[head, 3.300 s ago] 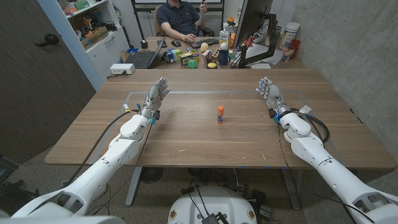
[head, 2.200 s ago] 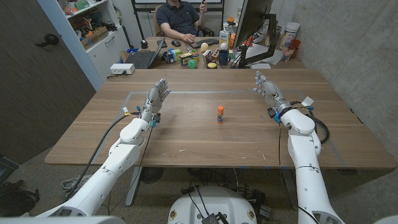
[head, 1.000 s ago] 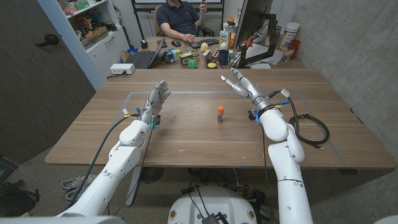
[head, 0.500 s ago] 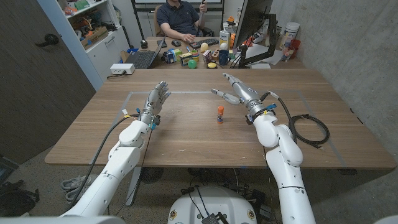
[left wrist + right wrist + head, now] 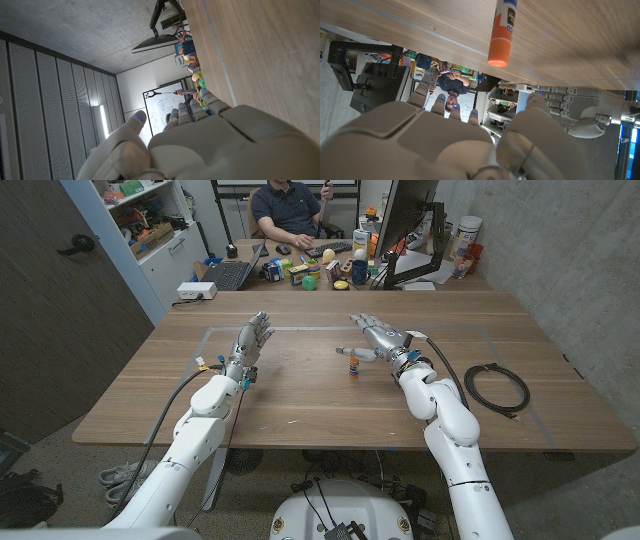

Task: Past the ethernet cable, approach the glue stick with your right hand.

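The glue stick (image 5: 353,366), white with an orange cap, stands upright near the table's middle; it also shows in the right wrist view as glue stick (image 5: 502,30). My right hand (image 5: 377,340) hovers just in front and to the right of it, fingers spread, thumb reaching toward its cap, holding nothing. Seen from its own wrist, the right hand (image 5: 445,145) is short of the stick. The black ethernet cable (image 5: 497,389) lies coiled on the table, to the right of my right arm. My left hand (image 5: 250,340) stands open over the table's left part, fingers forward.
The wooden table (image 5: 300,395) carries a thin taped rectangle. Behind its far edge a desk holds a laptop (image 5: 228,274), a monitor (image 5: 410,220) and small colourful objects. A person (image 5: 290,208) sits there. A concrete wall runs along the right.
My right hand has swung from the table's right side leftward, away from the cable, to the glue stick. The coiled cable now lies uncovered. The left hand has stayed put.
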{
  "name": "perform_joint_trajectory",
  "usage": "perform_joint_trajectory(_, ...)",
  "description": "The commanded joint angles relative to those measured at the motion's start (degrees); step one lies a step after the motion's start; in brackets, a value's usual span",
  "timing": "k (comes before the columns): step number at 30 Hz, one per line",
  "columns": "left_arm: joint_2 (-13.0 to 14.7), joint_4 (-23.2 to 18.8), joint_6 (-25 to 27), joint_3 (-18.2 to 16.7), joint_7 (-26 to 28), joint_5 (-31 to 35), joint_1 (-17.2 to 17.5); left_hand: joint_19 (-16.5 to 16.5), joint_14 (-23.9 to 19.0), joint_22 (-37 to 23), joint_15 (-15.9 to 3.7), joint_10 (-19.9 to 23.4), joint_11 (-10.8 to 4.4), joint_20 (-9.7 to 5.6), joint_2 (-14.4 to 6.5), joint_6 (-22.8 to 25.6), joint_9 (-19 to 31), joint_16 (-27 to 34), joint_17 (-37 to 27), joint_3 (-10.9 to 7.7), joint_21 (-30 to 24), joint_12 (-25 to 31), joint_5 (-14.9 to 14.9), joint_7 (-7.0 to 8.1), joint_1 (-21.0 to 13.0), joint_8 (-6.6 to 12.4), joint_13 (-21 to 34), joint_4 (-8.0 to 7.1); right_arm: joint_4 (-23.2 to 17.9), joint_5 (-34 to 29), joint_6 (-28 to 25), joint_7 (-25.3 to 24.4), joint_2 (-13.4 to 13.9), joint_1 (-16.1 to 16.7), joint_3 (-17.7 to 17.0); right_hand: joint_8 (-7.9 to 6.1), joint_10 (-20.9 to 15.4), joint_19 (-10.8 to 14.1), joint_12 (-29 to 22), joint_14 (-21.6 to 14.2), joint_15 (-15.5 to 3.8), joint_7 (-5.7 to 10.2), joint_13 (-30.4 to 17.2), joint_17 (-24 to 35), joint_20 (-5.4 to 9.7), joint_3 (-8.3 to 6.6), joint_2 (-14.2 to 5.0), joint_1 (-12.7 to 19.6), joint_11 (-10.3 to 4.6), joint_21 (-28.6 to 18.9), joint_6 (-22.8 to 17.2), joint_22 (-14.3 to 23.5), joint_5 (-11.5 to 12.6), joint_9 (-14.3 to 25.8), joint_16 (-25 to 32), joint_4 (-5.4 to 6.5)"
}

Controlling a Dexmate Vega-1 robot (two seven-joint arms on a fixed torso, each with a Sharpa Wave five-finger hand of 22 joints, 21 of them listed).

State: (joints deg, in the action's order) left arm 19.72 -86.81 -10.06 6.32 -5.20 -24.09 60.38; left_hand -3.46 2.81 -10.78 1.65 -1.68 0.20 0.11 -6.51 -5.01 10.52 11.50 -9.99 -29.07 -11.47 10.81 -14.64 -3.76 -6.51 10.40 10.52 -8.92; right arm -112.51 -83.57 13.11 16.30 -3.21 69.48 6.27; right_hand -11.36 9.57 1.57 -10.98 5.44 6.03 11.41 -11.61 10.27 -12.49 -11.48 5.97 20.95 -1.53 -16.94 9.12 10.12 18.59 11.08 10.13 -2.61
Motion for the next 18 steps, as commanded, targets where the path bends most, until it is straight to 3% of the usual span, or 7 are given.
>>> perform_joint_trajectory(1,-0.44,-0.32,0.87,-0.39,-0.36,0.92,-0.01,-0.43,0.47,-0.11,-0.02,-0.54,-0.21,-0.12,-2.4,-0.25,0.13,0.13,-0.13,-0.49,-0.18,0.36,-0.01,0.12,0.16,0.34,0.24,0.04,0.13,-3.53,-3.52,2.82,3.25,-0.18,2.9,0.18,1.01,-0.47,0.24,0.96,0.1,0.62,-0.1,0.27,-0.07,0.17,0.19,1.41,-0.17,0.41,0.76,0.17,0.36,0.32,-0.03,-0.68)
perform_joint_trajectory(10,-0.87,-0.82,1.74,-0.54,-0.43,1.18,0.22,-0.4,0.57,-0.1,-0.06,-0.74,-0.25,-0.15,-2.07,-0.38,0.13,0.06,-0.11,-0.39,-0.15,0.29,0.02,0.14,0.16,0.3,0.24,0.21,1.37,-1.19,-2.76,5.2,4.31,-0.3,3.84,-0.04,1.47,1.19,-0.3,-0.13,-0.51,1.04,-0.17,0.27,0.08,0.7,0.98,3.74,-0.64,0.44,1.7,0.36,0.62,0.39,0.65,-1.98)
perform_joint_trajectory(16,-1.12,-1.12,1.92,-0.81,-0.36,1.44,0.6,-0.31,0.62,-0.1,0.01,-0.87,-0.17,-0.11,-2.01,-0.43,0.13,0.04,-0.11,-0.36,-0.11,0.24,0.02,0.1,0.16,0.29,0.24,0.25,1.06,1.38,-1.04,5.16,4.74,-0.18,4.08,-0.66,0.59,5.79,-1.34,-2.49,-1.91,1.11,-0.19,0.21,0.17,1.18,0.83,7.3,-1.19,-0.4,1.75,0.57,1.09,0.51,1.27,-3.44)
perform_joint_trajectory(18,-1.2,-1.22,2.06,-0.91,-0.47,1.38,0.73,-0.31,0.6,-0.1,0.03,-0.88,-0.15,-0.08,-2.0,-0.42,0.13,0.04,-0.11,-0.36,-0.11,0.24,0.02,0.1,0.17,0.3,0.24,0.26,0.93,2.07,-0.33,4.42,4.89,-0.01,4.16,-0.93,-0.05,9.14,-1.79,-3.96,-2.57,1.12,-0.17,0.17,0.26,1.54,0.46,9.0,-1.41,-1.09,1.57,0.59,1.32,0.55,1.42,-3.9)
